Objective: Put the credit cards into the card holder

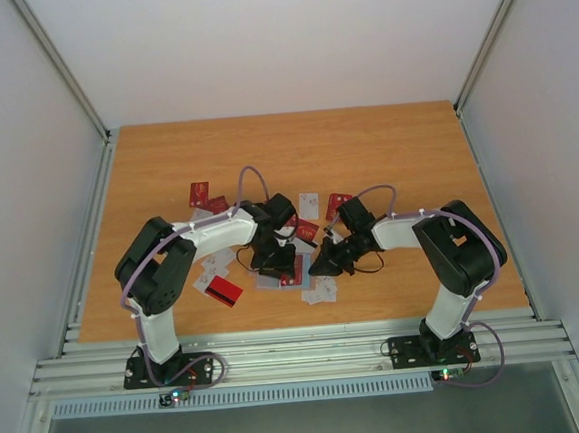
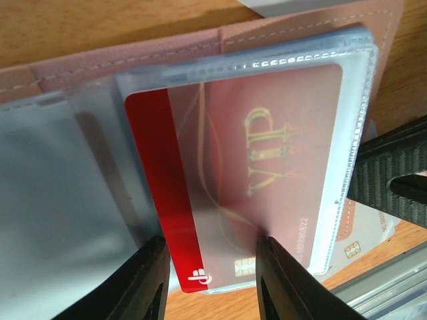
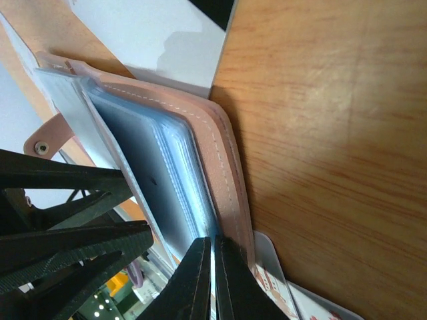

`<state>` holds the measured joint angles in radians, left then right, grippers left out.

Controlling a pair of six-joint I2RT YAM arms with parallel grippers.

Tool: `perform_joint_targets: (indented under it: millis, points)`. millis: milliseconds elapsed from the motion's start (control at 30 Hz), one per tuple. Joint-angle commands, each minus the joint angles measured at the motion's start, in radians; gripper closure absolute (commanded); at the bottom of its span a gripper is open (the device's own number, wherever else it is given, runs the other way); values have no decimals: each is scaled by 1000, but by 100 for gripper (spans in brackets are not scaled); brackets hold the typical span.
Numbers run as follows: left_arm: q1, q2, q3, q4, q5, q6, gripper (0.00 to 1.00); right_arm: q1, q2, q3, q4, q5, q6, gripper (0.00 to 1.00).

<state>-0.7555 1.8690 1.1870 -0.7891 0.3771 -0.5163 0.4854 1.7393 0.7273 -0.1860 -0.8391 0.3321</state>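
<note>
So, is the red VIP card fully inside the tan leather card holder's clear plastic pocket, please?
No, a strip of the red VIP card lies bare outside the clear plastic pocket of the tan leather card holder.

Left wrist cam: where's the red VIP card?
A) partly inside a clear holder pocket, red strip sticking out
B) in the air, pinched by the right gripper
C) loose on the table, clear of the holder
A: the red VIP card sits mostly under a clear pocket of the card holder, with one bare red strip outside the pocket's edge.
</note>
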Motion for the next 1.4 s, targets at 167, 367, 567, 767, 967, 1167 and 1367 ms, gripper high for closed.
perform_joint_targets:
  millis: [167, 367, 567, 767, 967, 1167, 1367]
  points:
    - [-20, 11, -3, 30, 12, -12, 62, 14, -19, -20, 16, 8, 10, 95]
    - [-30, 11, 6, 45, 33, -3, 63, 15, -25, -19, 10, 8, 3, 95]
    - [-36, -2, 12, 33, 24, 23, 63, 15, -34, -10, -8, 13, -9, 95]
    - [-37, -42, -10, 18, -12, 52, 62, 14, -75, 33, -123, 51, -71, 95]
    - [-36, -127, -39, 2, -42, 70, 61, 13, -139, 97, -281, 116, -161, 92]
    - [-31, -171, -34, -33, -84, 86, 72, 13, -176, 118, -274, 66, -171, 82]
    - [-18, -108, -17, -24, -85, 103, 84, 13, -127, 118, -206, 25, -126, 71]
